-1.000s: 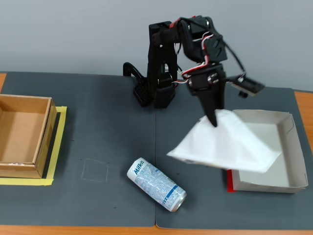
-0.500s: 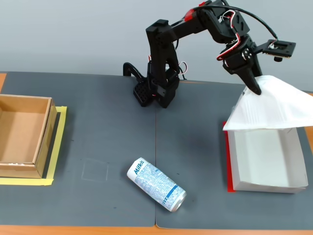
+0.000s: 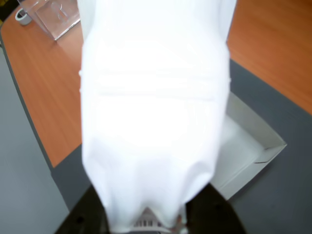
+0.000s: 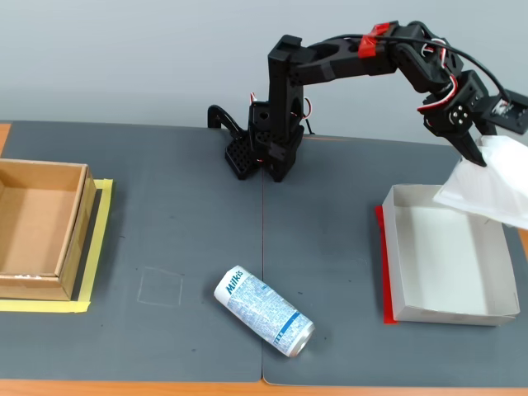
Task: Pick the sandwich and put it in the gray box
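The dark grey mat (image 4: 165, 247) covers most of the table, with orange wood (image 3: 44, 92) showing past its edges and a plain pale wall (image 4: 124, 58) behind. The black arm (image 4: 330, 66) reaches from its base to the right side of the fixed view.

The gray box (image 4: 396, 256) lies flat on the mat below the fingers, a red strip (image 4: 381, 264) along its left wall in the fixed view. The brown cardboard box (image 4: 74, 231) sits well apart at the far left, bordered by yellow tape (image 4: 49, 305).

The sandwich (image 4: 493, 186) hangs clear of the mat, gripped at its upper end, its long axis slanting down and away from the fingers so the free end overhangs the tray's far right corner. In the wrist view the sandwich (image 3: 153, 122) fills the frame, extending lengthwise straight out from the gripper (image 3: 146, 222), its printed label end down at the fingers.

The gripper (image 4: 474, 155) is closed down on the packet's end.

The blue-and-white can (image 4: 264, 311) lies on its side, well apart from the fingers. A clear plastic case (image 3: 51, 17) rests on the wood beyond.
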Controlling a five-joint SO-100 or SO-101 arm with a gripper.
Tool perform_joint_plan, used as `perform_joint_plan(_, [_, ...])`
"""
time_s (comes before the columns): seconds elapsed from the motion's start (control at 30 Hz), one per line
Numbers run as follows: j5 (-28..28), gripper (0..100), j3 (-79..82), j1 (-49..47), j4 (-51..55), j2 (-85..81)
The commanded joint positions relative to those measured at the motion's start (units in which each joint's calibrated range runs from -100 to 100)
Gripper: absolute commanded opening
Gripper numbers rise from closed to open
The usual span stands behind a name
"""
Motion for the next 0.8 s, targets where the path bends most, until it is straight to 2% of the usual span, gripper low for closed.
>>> perform_joint_plan(0.0, [-3.67,2,-0.34,0.6,-1.76,0.4])
perform_joint_plan(0.33, [-14.3,2,6.0,4.86,-1.24,1.0])
perform_joint_plan(0.67, [-14.98,2,6.81,5.08,-1.24,1.0])
perform_joint_plan(0.77, [-15.03,6,6.9,5.08,-1.16,1.0])
